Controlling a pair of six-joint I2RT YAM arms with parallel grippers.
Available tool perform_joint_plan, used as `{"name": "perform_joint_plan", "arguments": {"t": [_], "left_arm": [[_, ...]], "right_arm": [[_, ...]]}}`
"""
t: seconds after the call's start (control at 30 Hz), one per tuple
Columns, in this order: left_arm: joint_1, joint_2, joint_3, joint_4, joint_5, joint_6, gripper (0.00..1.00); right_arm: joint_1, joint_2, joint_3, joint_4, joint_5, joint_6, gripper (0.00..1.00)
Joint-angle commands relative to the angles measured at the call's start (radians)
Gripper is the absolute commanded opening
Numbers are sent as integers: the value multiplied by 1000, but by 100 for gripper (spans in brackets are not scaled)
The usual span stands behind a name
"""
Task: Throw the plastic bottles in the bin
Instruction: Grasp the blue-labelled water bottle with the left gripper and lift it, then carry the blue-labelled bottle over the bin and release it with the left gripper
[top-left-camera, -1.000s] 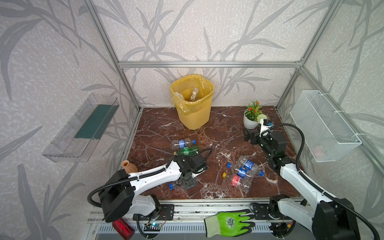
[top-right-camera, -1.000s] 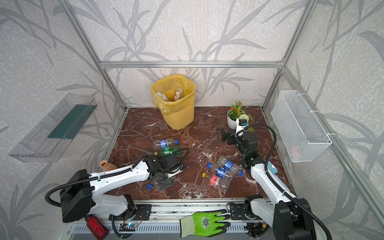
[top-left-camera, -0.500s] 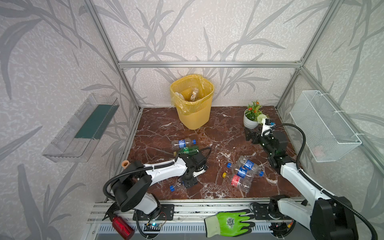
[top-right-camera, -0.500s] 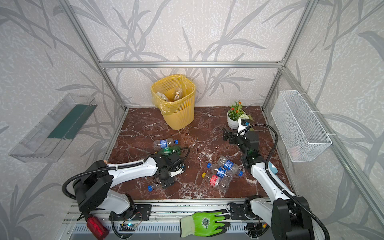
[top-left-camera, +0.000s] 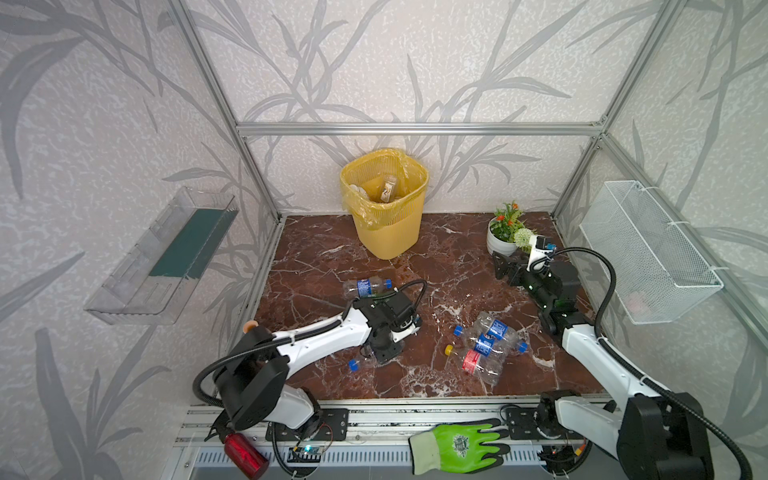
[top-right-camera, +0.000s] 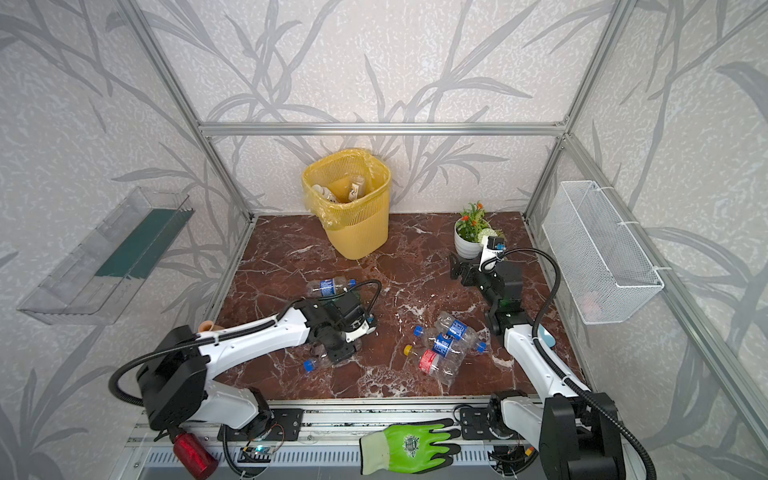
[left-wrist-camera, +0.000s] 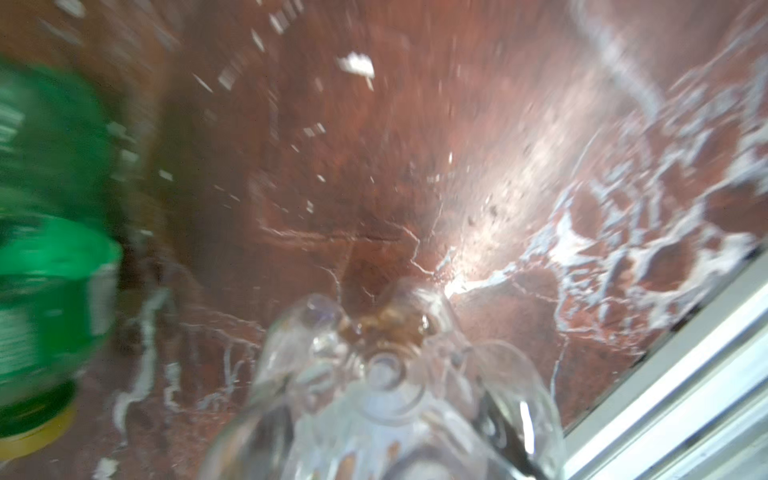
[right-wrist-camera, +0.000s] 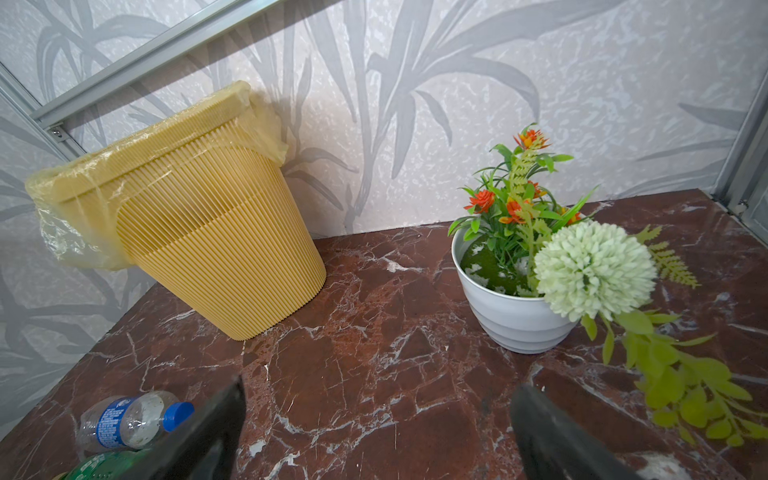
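Two grippers: left gripper (top-left-camera: 381, 353) down on the marble floor (top-left-camera: 316, 257), in front of the bin (top-left-camera: 390, 237) and well apart from it; right gripper (right-wrist-camera: 380, 388) raised, just beside the flower pot (top-left-camera: 498, 247).
Left jaws: set around a clear blue-capped bottle (top-left-camera: 365, 360). They look partly closed and clamped on it.
Right jaws: wide apart, nothing between them.
Bottle vs jaws: lying on its side, body between the fingers, cap sticking out on the side away from the bin. Its base shows at the bottom of the left wrist view.
Handling: judged light, thin-walled and slick, near empty bar a brown dreg. It would dent or squirt out under a hard pinch.
Hold point: mid-body across the width, firm but not crushing.
Green bottle (left-wrist-camera: 45, 249): just beside the clear one.
Blue-label bottle (top-left-camera: 368, 286): nearer the bin.
Pile of bottles (top-left-camera: 484, 345): in front of the bin, toward the right arm's side, well apart.
Bin: upright at the back wall, bag-lined, some rubbish already inside.
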Motion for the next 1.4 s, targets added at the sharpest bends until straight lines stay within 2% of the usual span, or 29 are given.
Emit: {"name": "perform_joint_plan", "arguments": {"t": [0.0,0.07,0.2,0.27,0.4,0.53,0.6,0.7,0.83,0.93,1.0,1.07,1.13,1.17,1.37], "left_arm": [[4,-146,59,89,-53,-27,37],[7,-221,79,152,-117,-45,30],[9,-355,138,273,-282,-39,30],[11,-417,162,356,-330,-3,30],[13,-513,190,604,-348,99,32],[36,-518,201,891,-283,224,33],[81,-471,233,980,-236,234,32],[211,-342,315,1067,-110,153,31],[387,-22,568,1039,13,-8,32],[467,267,891,879,71,-117,42],[490,439,1120,754,66,-146,61],[495,534,1276,650,60,-156,72],[495,565,1359,598,77,-145,92],[495,564,1371,604,85,-144,98],[490,472,1314,655,135,-170,99]], "right_arm": [[-4,-6,-9,26,-10,0,99],[-3,-10,-11,22,-10,-3,99],[-3,-7,-15,20,-15,-1,99],[-2,-6,-14,21,-17,-1,99],[-2,-9,-7,18,-18,-3,99],[-3,-22,3,4,-20,-9,99],[-3,-31,5,-4,-20,-9,100],[-3,-49,7,-26,-18,-10,100],[-3,-83,11,-54,-24,-7,100],[-1,-101,19,-85,-20,-12,100],[-1,-111,17,-101,-11,-13,100],[-1,-126,19,-123,-4,-22,100],[-1,-145,20,-151,11,-35,100],[-1,-153,20,-164,21,-43,100],[-1,-173,40,-256,74,-49,100]]}}
